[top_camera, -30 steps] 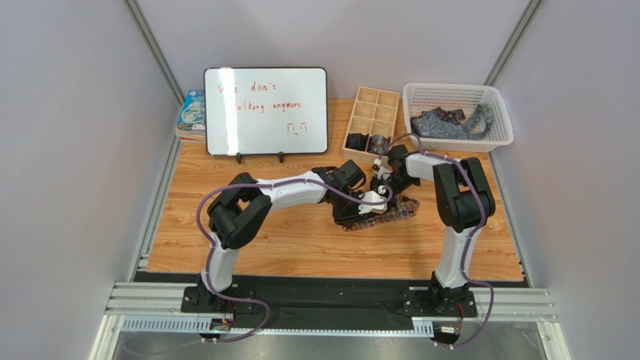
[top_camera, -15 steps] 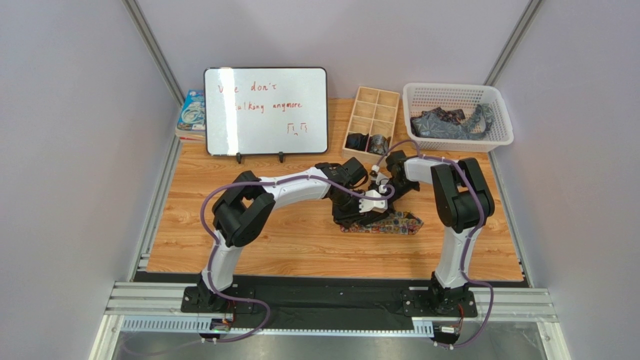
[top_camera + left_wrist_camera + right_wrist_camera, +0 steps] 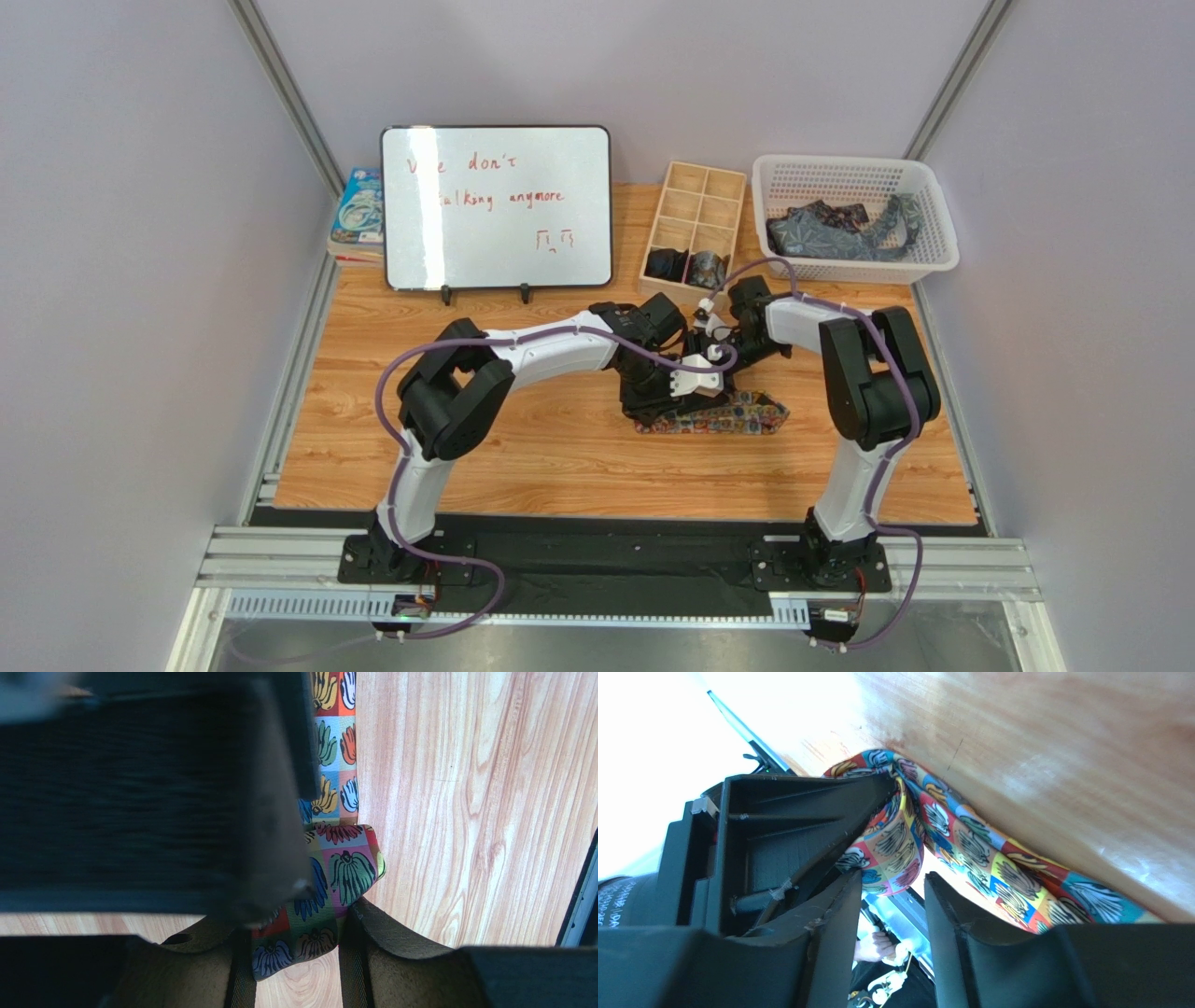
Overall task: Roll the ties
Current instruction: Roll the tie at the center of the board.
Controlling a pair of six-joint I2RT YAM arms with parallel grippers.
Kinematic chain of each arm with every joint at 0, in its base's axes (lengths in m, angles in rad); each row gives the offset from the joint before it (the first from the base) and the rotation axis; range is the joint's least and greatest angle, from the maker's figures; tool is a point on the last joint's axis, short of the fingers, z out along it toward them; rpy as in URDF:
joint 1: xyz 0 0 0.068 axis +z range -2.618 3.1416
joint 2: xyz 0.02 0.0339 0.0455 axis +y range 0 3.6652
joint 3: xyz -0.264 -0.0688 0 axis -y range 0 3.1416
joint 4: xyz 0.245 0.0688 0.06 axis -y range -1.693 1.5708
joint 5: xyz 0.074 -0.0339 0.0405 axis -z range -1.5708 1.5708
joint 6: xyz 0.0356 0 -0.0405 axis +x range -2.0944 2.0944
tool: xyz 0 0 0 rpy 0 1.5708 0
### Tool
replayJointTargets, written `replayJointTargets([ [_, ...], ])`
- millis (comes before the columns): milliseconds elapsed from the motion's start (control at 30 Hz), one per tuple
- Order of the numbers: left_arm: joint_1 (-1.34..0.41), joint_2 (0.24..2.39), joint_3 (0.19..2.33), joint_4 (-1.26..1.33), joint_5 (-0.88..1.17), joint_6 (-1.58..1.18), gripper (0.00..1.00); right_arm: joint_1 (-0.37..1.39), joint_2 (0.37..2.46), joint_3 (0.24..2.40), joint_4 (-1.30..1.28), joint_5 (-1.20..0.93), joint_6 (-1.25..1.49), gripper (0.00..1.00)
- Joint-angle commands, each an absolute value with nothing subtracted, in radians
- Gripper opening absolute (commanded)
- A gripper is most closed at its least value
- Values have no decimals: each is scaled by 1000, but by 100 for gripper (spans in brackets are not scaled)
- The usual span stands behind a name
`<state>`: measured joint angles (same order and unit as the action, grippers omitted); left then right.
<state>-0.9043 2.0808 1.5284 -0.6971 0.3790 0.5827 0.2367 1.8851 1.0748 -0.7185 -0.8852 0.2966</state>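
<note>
A wooden tabletop (image 3: 533,448) carries everything you are working with. At its far edge stands a whiteboard (image 3: 497,207) with red writing. At the far right sits a white basket (image 3: 933,210) holding a heap of dark ties (image 3: 842,227). Between them lies a wooden tray (image 3: 697,210) of compartments, and its two nearest ones hold dark rolled ties (image 3: 668,263). Near the tabletop's middle lies the colourful tie (image 3: 723,413), flat on the wood with one end folded up. Your left pincer (image 3: 295,913) is closed partway onto that folded end. Your right pincer (image 3: 894,876) stands parted just beside the fold, its jaws holding nothing.
</note>
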Motion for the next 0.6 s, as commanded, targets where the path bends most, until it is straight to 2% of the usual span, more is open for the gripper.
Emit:
replayJointTargets([
  [0,-893,2154,1490,-824,321,597,19,241,1822,1032,-624,-945,342,46],
  [200,-893,2151,1488,-824,325,600,19,258,1836,1014,-554,-950,379,46],
  [300,-894,2149,1488,-825,328,601,20,275,1867,1017,-515,-948,393,41],
  [400,-893,2145,1485,-825,333,604,21,284,1887,1022,-514,-931,391,29],
  [500,-891,2132,1480,-825,344,612,25,282,1885,1011,-526,-896,365,9],
  [567,-888,2123,1471,-824,362,620,30,279,1890,1009,-531,-876,360,4],
])
